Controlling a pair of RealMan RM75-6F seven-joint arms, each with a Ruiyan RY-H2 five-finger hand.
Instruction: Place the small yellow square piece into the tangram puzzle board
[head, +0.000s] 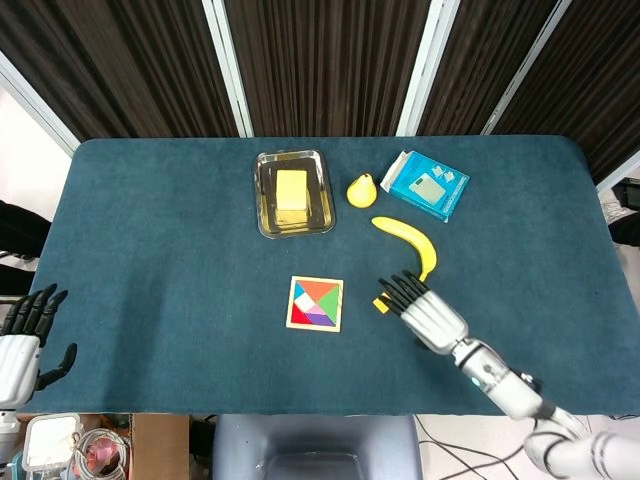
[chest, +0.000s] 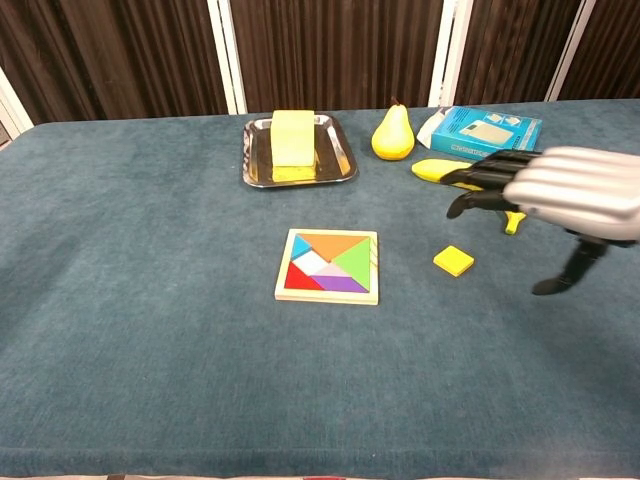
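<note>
Right hand (chest: 575, 195), fingers spread and empty, hovers above the yellow square piece (chest: 454, 261), which lies flat just right of the puzzle board (chest: 329, 266); left hand (head: 22, 345) waits open at the worktop's near-left corner.

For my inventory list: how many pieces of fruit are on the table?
2. The pear stands at the far side, between the tray and the blue box. The banana lies just in front of them, partly covered by the right hand in the chest view.
</note>
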